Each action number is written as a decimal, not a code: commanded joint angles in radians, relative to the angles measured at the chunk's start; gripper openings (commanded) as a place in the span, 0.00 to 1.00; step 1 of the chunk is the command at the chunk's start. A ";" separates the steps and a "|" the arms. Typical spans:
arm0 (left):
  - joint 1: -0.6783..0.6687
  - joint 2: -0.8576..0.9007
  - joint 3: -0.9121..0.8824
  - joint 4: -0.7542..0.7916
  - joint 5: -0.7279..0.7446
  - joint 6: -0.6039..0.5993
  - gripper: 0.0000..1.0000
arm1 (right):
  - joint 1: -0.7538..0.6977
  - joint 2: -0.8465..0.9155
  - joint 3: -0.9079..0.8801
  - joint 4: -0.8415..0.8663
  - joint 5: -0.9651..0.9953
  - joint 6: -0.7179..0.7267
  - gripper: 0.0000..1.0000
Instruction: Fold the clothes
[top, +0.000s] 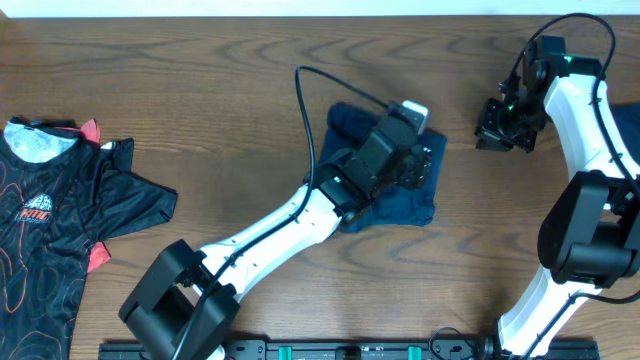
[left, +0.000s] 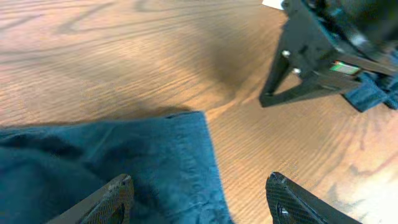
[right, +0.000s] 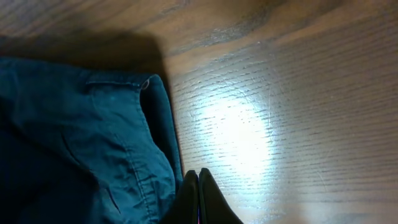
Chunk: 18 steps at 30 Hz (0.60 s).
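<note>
A dark navy garment (top: 395, 205) lies folded into a compact shape at the table's middle. My left gripper (top: 425, 165) hovers over its right part. In the left wrist view its jaws (left: 199, 196) are open and empty, straddling the cloth's right edge (left: 155, 162). My right gripper (top: 495, 135) is to the right of the garment, over bare wood. In the right wrist view its fingers (right: 198, 186) are pressed shut beside the garment's hemmed edge (right: 112, 137), with nothing seen between them. It also shows in the left wrist view (left: 311, 56).
A black shirt with a red line pattern (top: 60, 220) lies spread at the left edge of the wooden table (top: 220, 90). The left arm's cable (top: 310, 110) loops over the table behind the garment.
</note>
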<state>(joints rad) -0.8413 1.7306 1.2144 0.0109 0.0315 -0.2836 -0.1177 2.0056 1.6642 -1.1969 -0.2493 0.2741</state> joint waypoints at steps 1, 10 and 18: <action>-0.026 0.004 0.012 -0.008 0.013 0.013 0.70 | -0.007 0.002 0.010 0.006 0.006 -0.022 0.01; -0.047 0.012 0.012 -0.017 -0.132 0.014 0.70 | -0.072 0.002 0.038 -0.029 0.007 -0.056 0.01; 0.133 -0.085 0.012 -0.274 -0.153 -0.100 0.72 | -0.115 0.002 0.045 -0.044 0.005 -0.062 0.01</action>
<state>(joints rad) -0.7872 1.7039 1.2156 -0.2089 -0.1143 -0.3103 -0.2199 2.0056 1.6878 -1.2404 -0.2447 0.2279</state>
